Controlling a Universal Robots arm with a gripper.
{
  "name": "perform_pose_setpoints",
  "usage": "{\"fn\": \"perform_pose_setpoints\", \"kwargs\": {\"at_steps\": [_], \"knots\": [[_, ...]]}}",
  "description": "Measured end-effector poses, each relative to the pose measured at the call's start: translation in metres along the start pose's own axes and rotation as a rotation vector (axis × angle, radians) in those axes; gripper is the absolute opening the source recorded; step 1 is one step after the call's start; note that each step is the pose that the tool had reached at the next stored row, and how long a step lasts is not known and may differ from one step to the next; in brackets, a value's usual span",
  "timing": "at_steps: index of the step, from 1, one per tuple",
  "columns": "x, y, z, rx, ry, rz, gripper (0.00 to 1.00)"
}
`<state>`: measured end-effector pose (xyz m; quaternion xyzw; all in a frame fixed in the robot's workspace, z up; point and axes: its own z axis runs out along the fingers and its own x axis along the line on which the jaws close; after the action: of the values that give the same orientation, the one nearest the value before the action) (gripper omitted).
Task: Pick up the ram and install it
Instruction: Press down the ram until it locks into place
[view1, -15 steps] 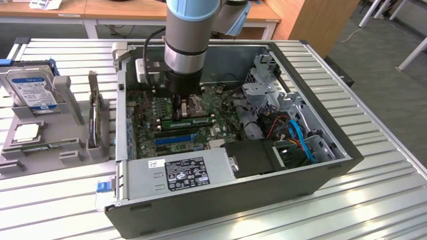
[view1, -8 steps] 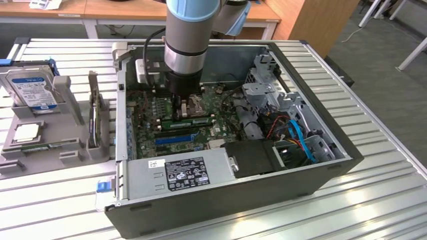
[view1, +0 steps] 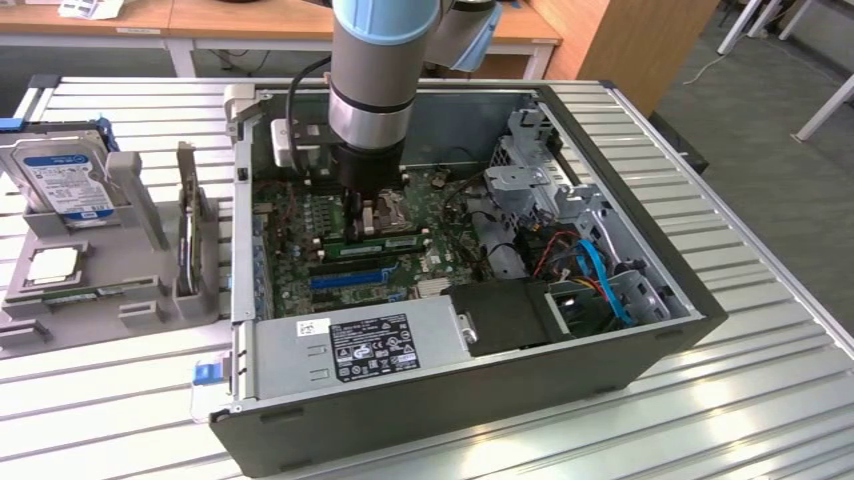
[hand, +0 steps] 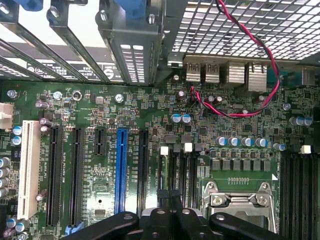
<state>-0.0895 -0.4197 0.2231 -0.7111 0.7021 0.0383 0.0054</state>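
Note:
The ram (view1: 390, 240), a thin green stick, lies lengthwise along a memory slot on the motherboard inside the open computer case (view1: 641, 390). My gripper (view1: 362, 214) reaches straight down into the case, just beside the ram's end nearer the exterior view's left. In the wrist view the gripper (hand: 169, 201) is shut, its dark fingertips (hand: 162, 199) together over the black memory slots (hand: 176, 170) with white latches. Nothing is visible between the fingertips. Whether they touch the ram I cannot tell.
The silver processor socket (hand: 239, 200) sits beside the slots. A blue expansion slot (hand: 120, 170) and a red-black wire (hand: 270, 65) cross the board. The power supply (view1: 380, 345) and blue cables (view1: 603, 275) crowd the case. A grey holder (view1: 147, 300) outside carries a hard drive (view1: 64, 178) and a processor chip (view1: 51, 264).

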Motion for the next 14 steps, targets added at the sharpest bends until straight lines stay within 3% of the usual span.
{"fn": "perform_pose_setpoints", "kwargs": {"at_steps": [14], "knots": [[0.0002, 0.0, 0.0007, 0.0, -0.0001, 0.0, 0.1]]}}
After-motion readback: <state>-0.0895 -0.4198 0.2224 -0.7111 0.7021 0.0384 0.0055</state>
